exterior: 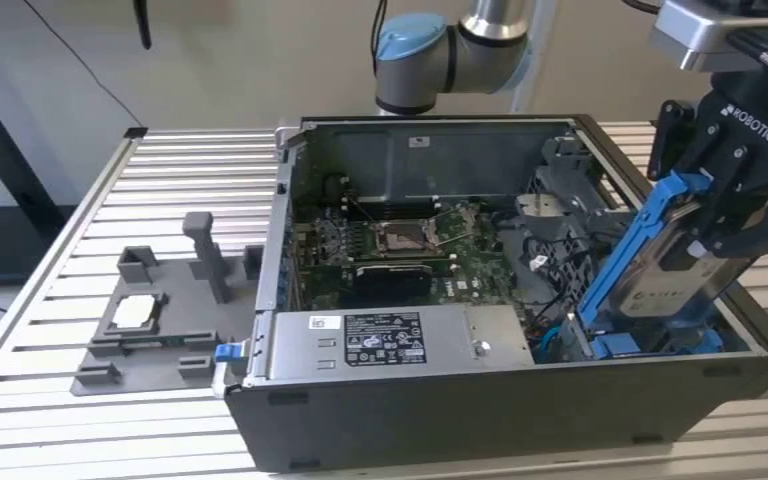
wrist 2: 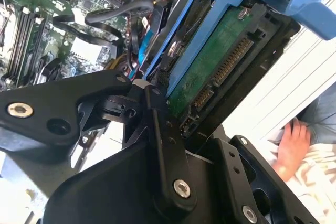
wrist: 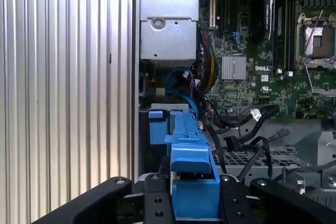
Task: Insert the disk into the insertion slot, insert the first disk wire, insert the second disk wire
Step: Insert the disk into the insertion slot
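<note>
Blue frame and all, the disk (exterior: 662,278) sits steeply tilted over the end of the open computer case (exterior: 491,425) at the exterior view's right, lower edge dipping inside, near the silver power-supply box (exterior: 384,340). We see the gripper (exterior: 724,230) clamped tight on its upper part, so it's not lying flat in there yet.

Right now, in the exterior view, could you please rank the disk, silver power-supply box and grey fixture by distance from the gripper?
1. disk: held in the gripper, exterior view's right.
2. silver power-supply box: in the case.
3. grey fixture: on the table, exterior view's left.
</note>
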Controlling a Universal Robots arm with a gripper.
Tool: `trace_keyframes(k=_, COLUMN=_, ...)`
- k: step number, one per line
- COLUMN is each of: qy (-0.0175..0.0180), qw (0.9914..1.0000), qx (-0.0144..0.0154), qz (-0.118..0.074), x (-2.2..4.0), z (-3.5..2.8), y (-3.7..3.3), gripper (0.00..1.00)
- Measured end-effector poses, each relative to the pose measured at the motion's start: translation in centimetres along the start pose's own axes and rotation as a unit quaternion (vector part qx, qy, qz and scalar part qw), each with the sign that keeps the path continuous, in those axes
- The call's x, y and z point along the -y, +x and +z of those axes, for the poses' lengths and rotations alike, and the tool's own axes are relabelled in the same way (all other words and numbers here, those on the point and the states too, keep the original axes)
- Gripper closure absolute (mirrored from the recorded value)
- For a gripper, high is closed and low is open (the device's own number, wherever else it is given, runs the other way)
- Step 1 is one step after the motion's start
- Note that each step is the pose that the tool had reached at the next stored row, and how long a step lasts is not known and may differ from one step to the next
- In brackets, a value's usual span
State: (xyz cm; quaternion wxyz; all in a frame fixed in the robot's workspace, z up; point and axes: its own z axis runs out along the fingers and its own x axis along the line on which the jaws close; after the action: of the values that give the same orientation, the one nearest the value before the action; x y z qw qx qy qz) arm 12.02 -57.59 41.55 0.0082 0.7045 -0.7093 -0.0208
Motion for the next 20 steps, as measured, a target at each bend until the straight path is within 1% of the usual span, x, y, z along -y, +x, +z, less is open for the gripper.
trace_keyframes(k=3, qy=0.0001, qw=0.99999, qx=0.0052, qz=-0.001, x=0.01, z=0.12, y=0.0, gripper=0.67)
trace_keyframes(k=4, qy=0.0002, qw=0.99998, qx=0.0063, qz=-0.001, x=0.02, z=0.16, y=0.01, gripper=0.67)
trace_keyframes(k=6, qy=0.0002, qw=0.99998, qx=0.0065, qz=-0.001, x=0.04, z=0.25, y=0.1, gripper=0.67)
trace_keyframes(k=10, qy=0.0002, qw=0.99998, qx=0.0065, qz=-0.001, x=0.07, z=0.42, y=0.5, gripper=0.67)
trace_keyframes(k=14, qy=0.0002, qw=0.99998, qx=0.0066, qz=-0.001, x=0.1, z=0.72, y=0.56, gripper=0.67)
trace_keyframes(k=20, qy=0.0002, qw=0.99998, qx=0.0069, qz=-0.001, x=0.16, z=1.72, y=0.58, gripper=0.67)
